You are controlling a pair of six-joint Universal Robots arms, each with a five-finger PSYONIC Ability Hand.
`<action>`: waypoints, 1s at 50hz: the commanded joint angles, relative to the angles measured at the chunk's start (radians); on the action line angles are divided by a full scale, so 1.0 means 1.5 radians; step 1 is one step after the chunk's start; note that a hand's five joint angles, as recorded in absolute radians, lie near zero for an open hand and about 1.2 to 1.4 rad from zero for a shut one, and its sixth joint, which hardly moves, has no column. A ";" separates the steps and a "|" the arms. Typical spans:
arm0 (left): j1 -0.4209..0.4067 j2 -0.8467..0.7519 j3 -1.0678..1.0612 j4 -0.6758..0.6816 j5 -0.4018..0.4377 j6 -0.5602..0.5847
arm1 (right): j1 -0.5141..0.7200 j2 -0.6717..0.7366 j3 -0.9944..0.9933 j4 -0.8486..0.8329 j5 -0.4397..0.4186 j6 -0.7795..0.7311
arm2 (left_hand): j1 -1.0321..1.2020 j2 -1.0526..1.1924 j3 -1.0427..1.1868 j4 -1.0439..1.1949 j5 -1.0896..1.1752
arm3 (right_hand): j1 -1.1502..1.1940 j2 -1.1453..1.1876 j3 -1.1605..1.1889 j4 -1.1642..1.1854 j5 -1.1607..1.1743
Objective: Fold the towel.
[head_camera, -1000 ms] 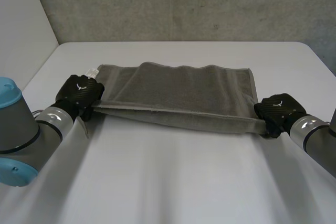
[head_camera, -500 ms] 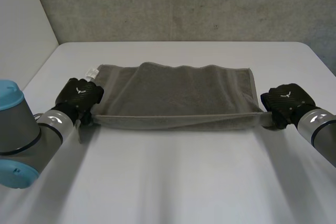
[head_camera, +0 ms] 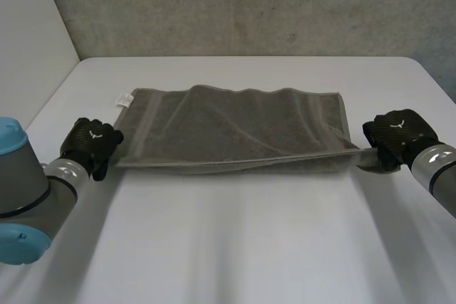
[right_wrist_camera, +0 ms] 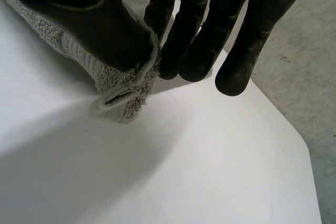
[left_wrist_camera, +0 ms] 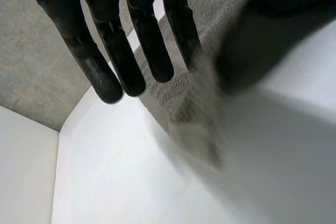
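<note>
The grey towel [head_camera: 242, 129] lies folded in half on the white table [head_camera: 228, 240], its open side toward me. My left hand [head_camera: 91, 145] sits just off the towel's near left corner, apart from it. In the left wrist view its fingers [left_wrist_camera: 113, 51] are straight and hold nothing, with the towel's corner [left_wrist_camera: 197, 124] lying beyond the fingertips. My right hand [head_camera: 395, 133] is at the near right corner. There the thumb and fingers [right_wrist_camera: 199, 30] pinch the towel's hemmed corner [right_wrist_camera: 118, 95] just above the table.
A small white label [head_camera: 126, 97] sticks out at the towel's far left corner. A grey concrete wall [head_camera: 249, 5] rises behind the table's far edge. Bare table stretches from the towel to the front edge.
My left hand has let go of the near left corner and drawn back to the left. The towel's near edge is sinking at its left end. My right hand shifted slightly right, still pinching.
</note>
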 commanded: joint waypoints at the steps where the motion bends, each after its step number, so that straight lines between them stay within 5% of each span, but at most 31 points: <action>1: 0.019 0.042 -0.021 -0.004 0.004 0.007 | 0.002 -0.035 0.007 0.002 -0.006 0.001 | 0.102 0.107 0.102 0.086 -0.005 | 0.036 0.036 0.031 0.031 0.030; 13: 0.037 0.223 -0.034 -0.004 0.019 -0.028 | -0.003 -0.222 -0.005 0.022 -0.023 -0.006 | 0.102 0.107 0.102 0.086 -0.005 | 0.036 0.036 0.031 0.031 0.030; 27: 0.035 0.324 -0.051 -0.111 0.072 -0.088 | -0.077 -0.305 -0.073 0.308 -0.130 -0.093 | 0.102 0.107 0.102 0.086 -0.005 | 0.036 0.036 0.031 0.031 0.030; 34: 0.035 0.258 -0.056 -0.123 0.082 -0.086 | -0.074 -0.247 -0.075 0.356 -0.117 -0.183 | 0.102 0.107 0.102 0.086 -0.005 | 0.036 0.036 0.031 0.031 0.030; 43: 0.031 0.116 0.005 -0.120 0.076 -0.053 | -0.062 -0.107 -0.116 0.355 -0.113 -0.186 | 0.102 0.107 0.102 0.086 -0.005 | 0.036 0.036 0.031 0.031 0.030; 50: -0.004 -0.035 0.154 -0.120 0.068 -0.018 | -0.009 0.047 -0.245 0.317 -0.051 -0.156 | 0.102 0.107 0.102 0.086 -0.005 | 0.036 0.036 0.031 0.031 0.030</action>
